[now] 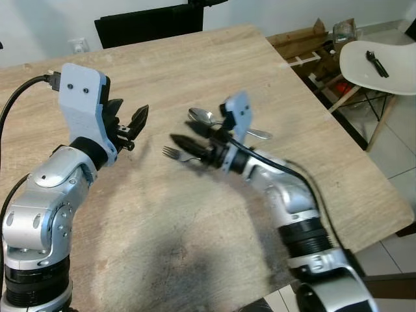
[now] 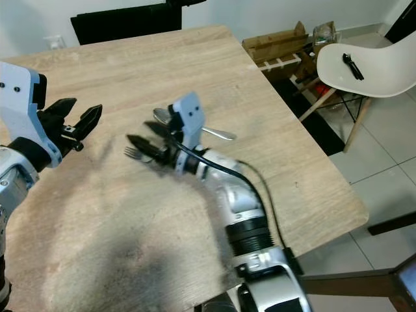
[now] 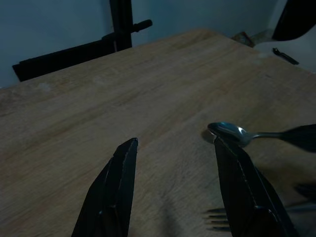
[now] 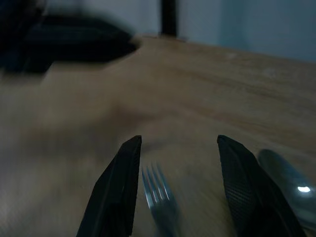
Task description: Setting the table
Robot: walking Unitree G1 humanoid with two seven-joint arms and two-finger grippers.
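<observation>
The fork (image 1: pixel 172 154), thin, stiff, slippery steel lying flat on the bench (image 1: pixel 195 71) at nine o'clock of the right gripper (image 4: pixel 170 185), whose jaws are released around it, wants pinching mid-handle; the left gripper (image 3: pixel 175 190) hovers released.

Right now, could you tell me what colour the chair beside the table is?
White chair, clearest in the left eye view.
</observation>
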